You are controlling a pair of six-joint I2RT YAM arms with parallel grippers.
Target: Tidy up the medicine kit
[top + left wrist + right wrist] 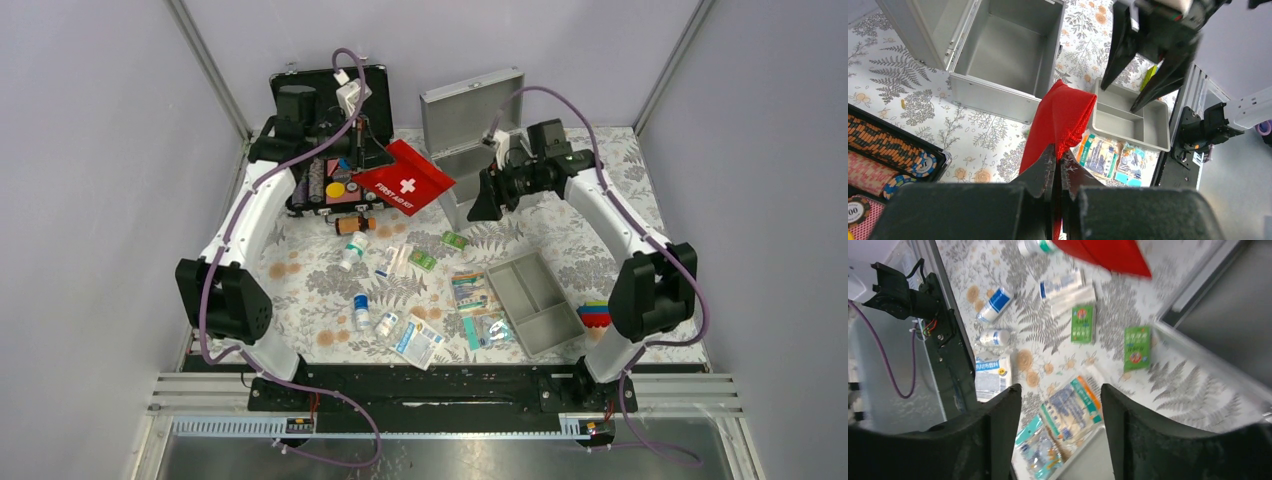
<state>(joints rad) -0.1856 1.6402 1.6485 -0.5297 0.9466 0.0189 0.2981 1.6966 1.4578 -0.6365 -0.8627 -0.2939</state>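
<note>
The medicine kit (470, 110), a grey-silver metal box, stands open at the back of the table with its lid up; its inside (1003, 45) shows bare. Its grey divided tray (535, 300) lies at the front right (1128, 117). My left gripper (372, 160) (1058, 170) is shut on a flat red pouch (405, 180) (1060, 115) with a white cross, held in the air left of the box. My right gripper (490, 200) (1061, 395) hangs open and holds nothing, just right of the pouch and in front of the box.
A black case of poker chips (325, 185) sits at the back left. Small bottles (352, 250), green packets (1083, 317) and plaster packs (470, 290) are strewn over the floral cloth. A coloured block stack (595, 313) lies by the right arm.
</note>
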